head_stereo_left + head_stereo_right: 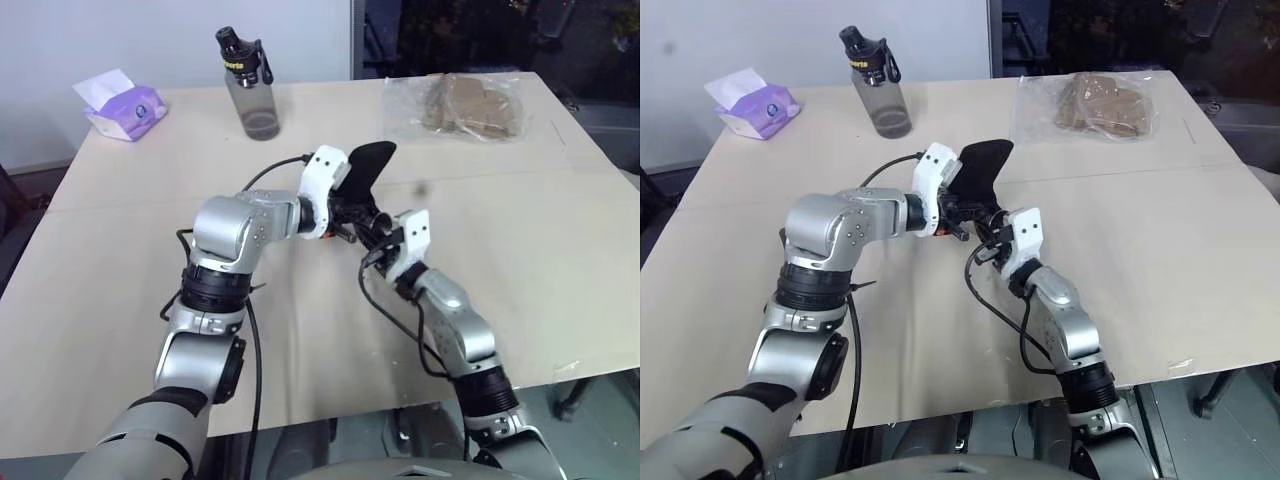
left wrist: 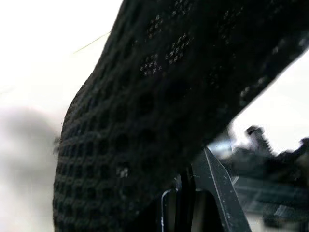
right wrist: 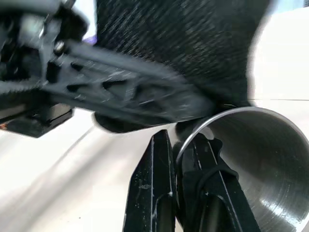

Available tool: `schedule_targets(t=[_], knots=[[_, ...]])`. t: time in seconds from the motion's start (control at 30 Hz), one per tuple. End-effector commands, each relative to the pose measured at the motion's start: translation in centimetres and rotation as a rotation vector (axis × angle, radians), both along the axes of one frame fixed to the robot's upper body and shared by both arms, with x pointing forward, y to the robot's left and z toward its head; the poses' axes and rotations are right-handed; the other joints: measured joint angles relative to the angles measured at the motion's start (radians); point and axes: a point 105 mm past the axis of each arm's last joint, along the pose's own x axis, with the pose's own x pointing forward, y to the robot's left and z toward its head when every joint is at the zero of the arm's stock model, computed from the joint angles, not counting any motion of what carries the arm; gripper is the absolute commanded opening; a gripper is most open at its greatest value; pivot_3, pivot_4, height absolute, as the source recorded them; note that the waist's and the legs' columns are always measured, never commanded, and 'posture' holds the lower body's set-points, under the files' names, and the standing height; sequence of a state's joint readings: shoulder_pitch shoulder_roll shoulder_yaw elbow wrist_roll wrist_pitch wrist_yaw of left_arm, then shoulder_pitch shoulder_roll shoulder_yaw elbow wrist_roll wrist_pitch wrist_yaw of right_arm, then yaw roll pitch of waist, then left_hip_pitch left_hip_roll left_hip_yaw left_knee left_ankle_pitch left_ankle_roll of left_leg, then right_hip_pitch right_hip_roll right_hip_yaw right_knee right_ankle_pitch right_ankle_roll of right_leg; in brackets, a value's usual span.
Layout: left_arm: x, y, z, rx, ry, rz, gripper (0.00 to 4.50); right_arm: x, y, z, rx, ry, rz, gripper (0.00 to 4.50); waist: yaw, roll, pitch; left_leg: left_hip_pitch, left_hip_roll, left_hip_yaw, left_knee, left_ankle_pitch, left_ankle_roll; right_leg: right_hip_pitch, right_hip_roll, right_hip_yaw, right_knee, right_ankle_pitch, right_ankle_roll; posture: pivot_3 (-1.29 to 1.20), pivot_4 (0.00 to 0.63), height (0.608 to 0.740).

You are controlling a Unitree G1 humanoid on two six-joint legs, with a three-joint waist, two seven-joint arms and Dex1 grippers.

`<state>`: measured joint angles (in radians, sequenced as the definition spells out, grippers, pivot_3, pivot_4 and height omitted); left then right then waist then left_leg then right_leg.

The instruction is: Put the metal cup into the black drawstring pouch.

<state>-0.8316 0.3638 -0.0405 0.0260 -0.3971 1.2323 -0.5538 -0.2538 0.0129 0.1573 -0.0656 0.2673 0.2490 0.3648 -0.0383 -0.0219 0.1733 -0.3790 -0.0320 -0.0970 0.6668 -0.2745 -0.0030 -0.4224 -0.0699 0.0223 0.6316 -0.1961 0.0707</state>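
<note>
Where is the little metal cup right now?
The metal cup is off the table, pinched by its rim in the right gripper, right beside the black pouch that the left gripper holds up mid-table.

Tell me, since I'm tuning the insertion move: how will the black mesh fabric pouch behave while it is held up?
The black mesh fabric pouch is probably floppy, though it stands up from the shut left gripper in a curved flap. It looks light, held above the table by one edge. Its mouth may well sag shut against the rim of the shiny metal cup.
</note>
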Motion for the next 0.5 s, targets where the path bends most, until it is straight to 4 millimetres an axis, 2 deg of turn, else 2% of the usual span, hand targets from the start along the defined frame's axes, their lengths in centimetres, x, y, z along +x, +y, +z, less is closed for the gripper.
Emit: schedule_targets(t=[0.03, 0.13, 0.23, 0.4, 0.5], knots=[[0.6, 1.8, 0.5, -0.036, 0.045, 0.088, 0.00, -1.3, -1.6, 2.3, 0.035, -0.061, 0.002, 0.01, -0.001, 0.000, 0.000, 0.000, 0.000, 0.000, 0.000, 0.000, 0.000, 0.000, 0.000, 0.000, 0.000, 0.000, 0.000, 0.00, 0.150, 0.740], [0.5, 2.6, 0.3, -0.112, 0.180, 0.145, 0.00, -2.9, -2.6, 2.8, 0.039, -0.051, 0.025, 0.01, -0.001, 0.000, 0.000, -0.001, -0.001, -0.002, 0.000, 0.000, 0.000, -0.001, 0.000, -0.001, -0.001, 0.000, 0.000, 0.00, 0.150, 0.740], [0.4, 2.7, 0.4, -0.180, 0.306, 0.175, 0.00, -3.6, -2.7, 3.3, 0.085, -0.026, 0.041, 0.01, -0.001, 0.000, 0.000, -0.001, -0.001, -0.002, 0.000, 0.000, 0.000, 0.000, 0.000, -0.001, 0.000, 0.000, 0.000, 0.00, 0.150, 0.740], [0.6, 2.0, 2.1, -0.228, 0.340, 0.159, 0.00, -3.2, -1.8, 3.9, 0.172, -0.012, 0.043, 0.01, -0.003, 0.000, 0.000, 0.000, -0.001, -0.003, 0.000, 0.000, 0.000, 0.000, 0.001, -0.002, 0.001, 0.000, 0.000, 0.00, 0.150, 0.740], [0.4, 1.6, 2.0, -0.195, 0.334, 0.139, 0.00, -2.2, -0.6, 4.4, 0.299, 0.013, 0.068, 0.01, -0.006, 0.000, 0.000, 0.002, -0.001, -0.003, 0.000, 0.000, 0.000, 0.000, 0.001, 0.001, 0.002, 0.000, 0.000, 0.00, 0.150, 0.740]])
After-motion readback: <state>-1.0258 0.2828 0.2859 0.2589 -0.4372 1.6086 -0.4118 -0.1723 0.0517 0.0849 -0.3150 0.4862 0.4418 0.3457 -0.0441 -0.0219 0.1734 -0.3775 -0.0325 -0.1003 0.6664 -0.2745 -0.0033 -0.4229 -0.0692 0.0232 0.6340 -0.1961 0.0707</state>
